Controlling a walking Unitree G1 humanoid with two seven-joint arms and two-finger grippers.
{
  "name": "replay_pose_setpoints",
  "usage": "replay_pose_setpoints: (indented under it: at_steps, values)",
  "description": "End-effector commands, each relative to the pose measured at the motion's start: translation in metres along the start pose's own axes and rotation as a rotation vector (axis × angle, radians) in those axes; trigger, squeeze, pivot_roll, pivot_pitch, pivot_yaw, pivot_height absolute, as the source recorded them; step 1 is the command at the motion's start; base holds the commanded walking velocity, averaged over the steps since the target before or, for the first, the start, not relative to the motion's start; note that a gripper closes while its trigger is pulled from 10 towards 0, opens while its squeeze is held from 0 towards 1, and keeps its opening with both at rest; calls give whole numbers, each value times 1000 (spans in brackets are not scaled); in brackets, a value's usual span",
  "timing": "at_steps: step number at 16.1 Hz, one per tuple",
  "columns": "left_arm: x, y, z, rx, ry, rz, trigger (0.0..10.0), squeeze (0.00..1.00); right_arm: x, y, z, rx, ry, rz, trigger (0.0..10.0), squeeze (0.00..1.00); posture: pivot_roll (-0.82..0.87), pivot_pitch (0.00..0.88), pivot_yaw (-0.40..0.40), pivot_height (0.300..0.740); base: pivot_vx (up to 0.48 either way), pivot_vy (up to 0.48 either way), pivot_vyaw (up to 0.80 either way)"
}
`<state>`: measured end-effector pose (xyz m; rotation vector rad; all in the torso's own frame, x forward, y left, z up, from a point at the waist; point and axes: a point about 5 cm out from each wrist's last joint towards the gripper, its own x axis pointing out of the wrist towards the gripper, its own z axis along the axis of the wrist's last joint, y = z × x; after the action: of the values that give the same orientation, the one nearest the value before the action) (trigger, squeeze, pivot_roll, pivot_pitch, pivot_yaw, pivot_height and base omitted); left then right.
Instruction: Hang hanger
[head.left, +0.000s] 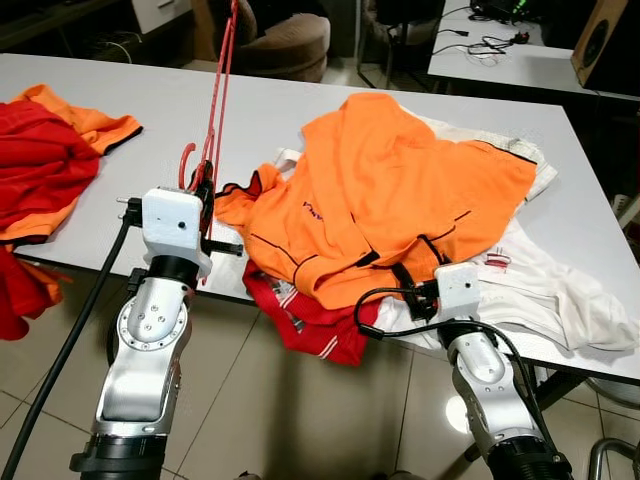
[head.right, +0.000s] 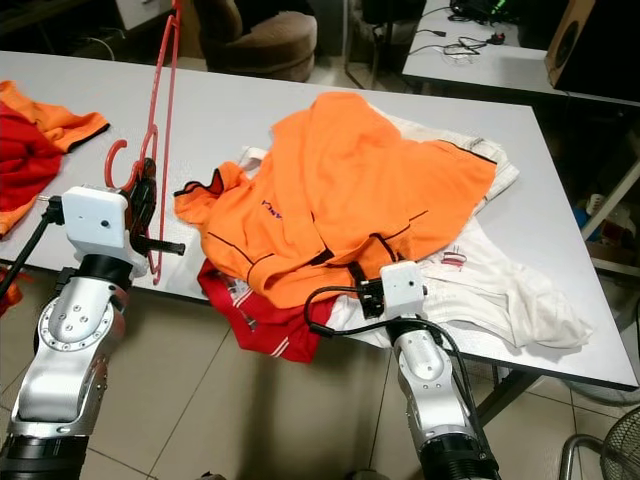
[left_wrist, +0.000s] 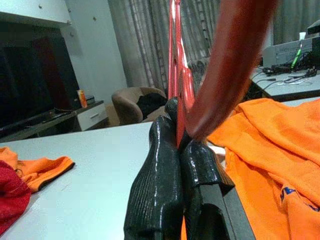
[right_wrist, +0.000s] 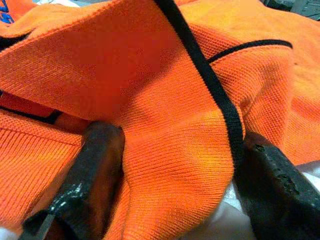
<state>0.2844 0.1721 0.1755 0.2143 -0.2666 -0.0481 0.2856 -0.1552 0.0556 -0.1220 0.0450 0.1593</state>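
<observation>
White tabletop (head.left: 180, 110) spreads across the room, with an armchair (head.left: 290, 45) and a second desk strewn with cables (head.left: 500, 55) behind it.

Left gripper (left_wrist: 179, 145) first: its two black fingers (left_wrist: 155, 185) are pressed tight together on the red hanger (head.left: 218, 110), pinching it near the hook. The hanger stands almost upright from the grip, rising out of the top of the head views, its curled hook (head.right: 118, 160) just beside the white wrist housing, at the near edge of the table.

Over to the right gripper (right_wrist: 175, 165): fingers spread wide, one black finger (right_wrist: 87, 175) on each side of a fold of the orange shirt (head.left: 400, 190). The black-trimmed fabric bulges between them; the fingers touch the cloth, but a clamp isn't shown.

Outward from there, the orange shirt lies crumpled mid-table, draped over a red garment (head.left: 310, 320) that hangs off the near edge and over white clothing (head.left: 560, 290) spreading to the right. Far left, well apart from the pile, sit another orange shirt (head.left: 85, 125) and more red cloth (head.left: 35, 165).
</observation>
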Motion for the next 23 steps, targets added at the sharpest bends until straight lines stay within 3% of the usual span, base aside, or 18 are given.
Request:
replay_pose_setpoints:
  at_steps: [1,6,10,18,23]
  values:
    - [4,1,3,5,-7,-6,10000,0,-1,-3,5,11,-17,-24,0,0,-23,0,48,740,0,0,0]
    - [7,-1,2,3,-7,-24,10000,0,-8,7,10,-10,-59,-6,0,0,-33,0,57,740,0,0,0]
    - [11,-4,3,-1,-15,-43,10000,0,-8,2,26,-5,-116,-44,0,0,-42,0,67,740,0,0,0]
    - [23,-7,2,-37,-8,-45,10000,0,24,-36,131,-46,-408,-114,0,0,-48,0,64,740,0,0,0]
    - [27,-3,-6,-92,31,3,10000,0,40,-43,159,-37,-474,-111,0,0,-27,0,44,740,0,0,0]
